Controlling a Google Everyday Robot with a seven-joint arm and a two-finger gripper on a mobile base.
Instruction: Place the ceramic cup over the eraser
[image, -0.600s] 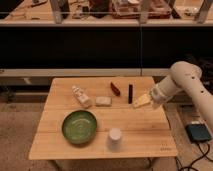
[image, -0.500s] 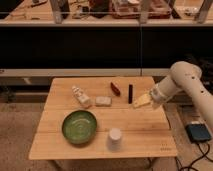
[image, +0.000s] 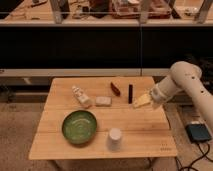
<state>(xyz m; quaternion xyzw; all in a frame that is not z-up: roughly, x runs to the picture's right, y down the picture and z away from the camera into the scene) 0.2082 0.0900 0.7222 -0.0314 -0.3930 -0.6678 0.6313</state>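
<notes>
Camera view shows the gripper (image: 141, 101) open and empty over the right side of the table (image: 150, 131), just beside the eraser (image: 130, 93) — a low sweep toward the ceramic cup (image: 114, 139), near the front edge, could nudge the eraser or topple the cup.

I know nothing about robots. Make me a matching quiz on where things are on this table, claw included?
Things:
1. ceramic cup
2. eraser
3. green bowl
4. gripper

Places:
A. front left part of the table
B. over the table's right side, open and empty, just right of the black bar
C. near the front edge, right of the bowl
D. towards the back, right of the dark red oblong thing

Pairs: 1-C, 2-D, 3-A, 4-B
</notes>
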